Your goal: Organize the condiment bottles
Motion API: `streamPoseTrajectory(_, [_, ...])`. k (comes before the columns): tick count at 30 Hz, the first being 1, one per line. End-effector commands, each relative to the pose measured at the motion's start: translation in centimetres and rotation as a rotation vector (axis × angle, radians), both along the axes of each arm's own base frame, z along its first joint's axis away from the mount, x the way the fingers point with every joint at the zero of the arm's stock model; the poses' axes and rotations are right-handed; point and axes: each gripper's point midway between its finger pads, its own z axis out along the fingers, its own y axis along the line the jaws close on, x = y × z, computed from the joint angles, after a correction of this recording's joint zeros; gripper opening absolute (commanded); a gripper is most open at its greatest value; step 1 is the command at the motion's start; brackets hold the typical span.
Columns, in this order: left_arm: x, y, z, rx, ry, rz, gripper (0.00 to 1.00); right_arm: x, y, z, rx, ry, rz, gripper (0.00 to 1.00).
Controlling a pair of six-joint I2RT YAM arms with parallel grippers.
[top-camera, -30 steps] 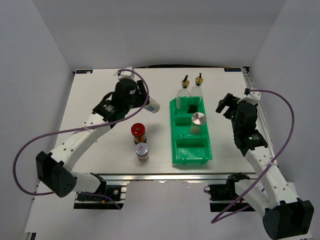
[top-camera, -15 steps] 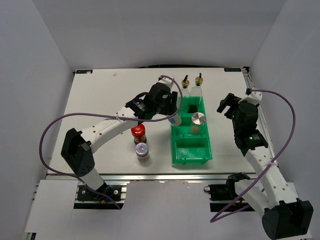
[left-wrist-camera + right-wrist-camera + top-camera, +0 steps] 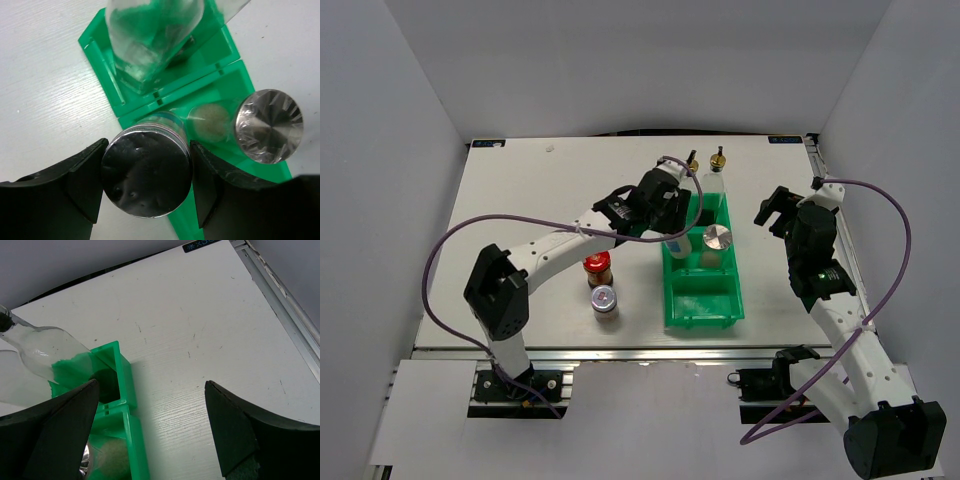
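Observation:
My left gripper is shut on a silver-lidded jar, its fingers pressed on both sides of the lid. The jar hangs inside the left wall of the green bin, in the left part of the middle compartment. Another silver-lidded jar stands in that compartment. Two tall clear bottles stand at the bin's far end, one partly hidden by my left arm. A red-capped jar and a third silver-lidded jar stand on the table left of the bin. My right gripper is open, right of the bin.
The bin's near compartment holds nothing. In the right wrist view the bin's far corner and a tall bottle lie left of the right gripper. The table's right edge rail runs close by.
My left arm has swung right from the back-left of the table to the bin, carrying the silver-lidded jar with it. The right arm has not moved.

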Motion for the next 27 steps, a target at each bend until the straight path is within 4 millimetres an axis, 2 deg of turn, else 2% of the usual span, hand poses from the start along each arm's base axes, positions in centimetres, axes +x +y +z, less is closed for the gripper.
streamPoseTrajectory(1, [0.6,-2.0,3.9,-0.090,-0.063,-0.035,0.00,0.2,-0.7,0.9,-0.014,-0.045,-0.025,0.89])
streamPoseTrajectory(6, [0.6,-3.1,2.8,-0.073,-0.033,-0.061,0.01,0.2,-0.8,0.9,-0.018,-0.048,-0.031,0.89])
streamPoseTrajectory(13, [0.5,-4.1,1.7,-0.028,-0.016,-0.086,0.33,0.3,-0.7,0.7,-0.024,-0.038,-0.025,0.89])
streamPoseTrajectory(14, [0.5,-4.2,1.6,-0.025,-0.017,-0.089,0.42,0.3,-0.7,0.7,-0.022,-0.038,-0.026,0.89])
streamPoseTrajectory(17, [0.2,-4.7,1.5,-0.017,-0.014,-0.105,0.54,0.4,-0.7,0.6,-0.022,-0.035,-0.026,0.89])
streamPoseTrajectory(20, [0.0,-5.1,1.6,-0.018,-0.005,-0.123,0.59,0.4,-0.8,0.5,-0.026,-0.034,-0.028,0.89])
streamPoseTrajectory(21, [-0.1,-5.1,1.6,-0.018,-0.005,-0.127,0.66,0.4,-0.9,0.5,-0.028,-0.035,-0.029,0.89])
streamPoseTrajectory(24, [-0.2,-5.2,1.8,-0.013,-0.010,-0.128,0.68,0.4,-0.9,0.5,-0.032,-0.034,-0.030,0.89])
streamPoseTrajectory(27, [-0.2,-5.2,1.9,-0.010,-0.011,-0.128,0.79,0.4,-0.9,0.5,-0.033,-0.034,-0.028,0.89])
